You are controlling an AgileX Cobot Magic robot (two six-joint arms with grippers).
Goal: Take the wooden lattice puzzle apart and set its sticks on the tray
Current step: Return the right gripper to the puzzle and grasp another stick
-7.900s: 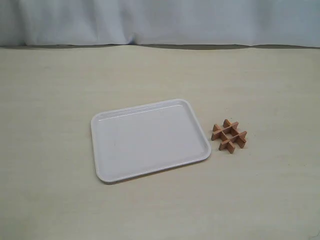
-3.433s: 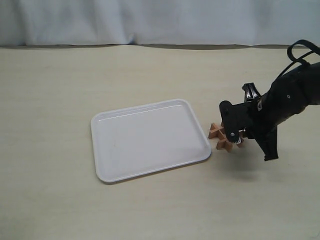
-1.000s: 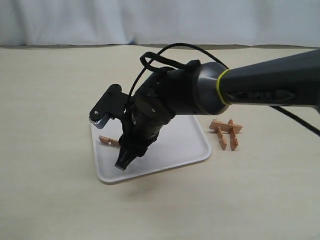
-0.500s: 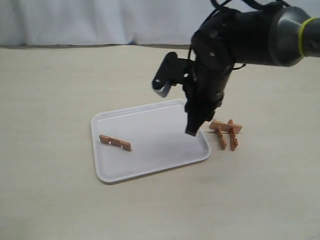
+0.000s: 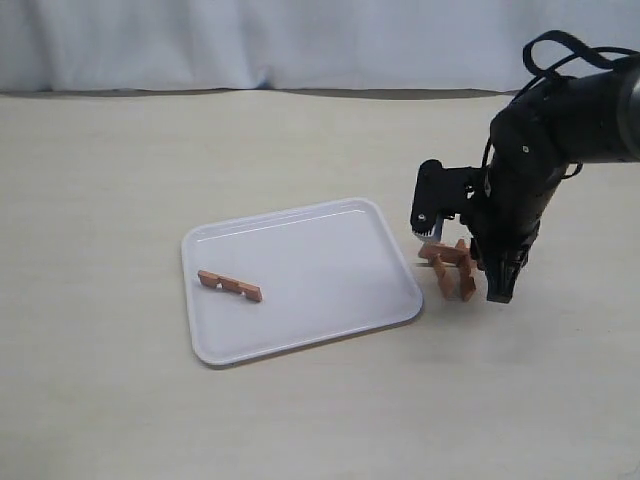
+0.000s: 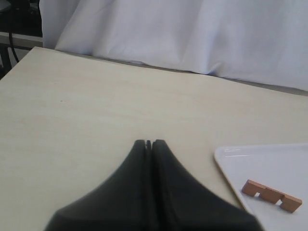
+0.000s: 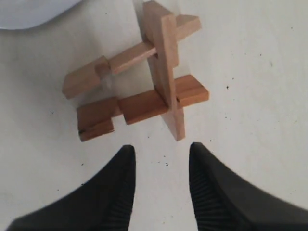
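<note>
The right gripper (image 7: 161,148) has its two black fingers (image 7: 118,187) spread apart, with bare table (image 7: 250,96) showing in the gap between them; they grip nothing. Just beyond the fingertips, close but not touching, lies the wooden lattice puzzle (image 7: 163,72). Here it is three reddish-brown sticks: one stands on edge in line with the gap, and two run crosswise through its notches and reach out mostly toward one finger's side. Past the puzzle, farther from the fingertips, a rounded corner of the white tray (image 7: 29,7) shows. In the exterior view the puzzle sits on the table just beside the tray's rim, below the gripper, one finger on its tray side and the other on its far side. The left gripper (image 6: 149,143) has its fingers pressed together, the tips meeting along a thin seam with nothing held. It hovers over bare table, and the tray lies off to one side of the fingertips, apart from them. A single notched stick (image 6: 271,195) lies flat inside the tray near the corner nearest those fingers, notches along one edge.
</note>
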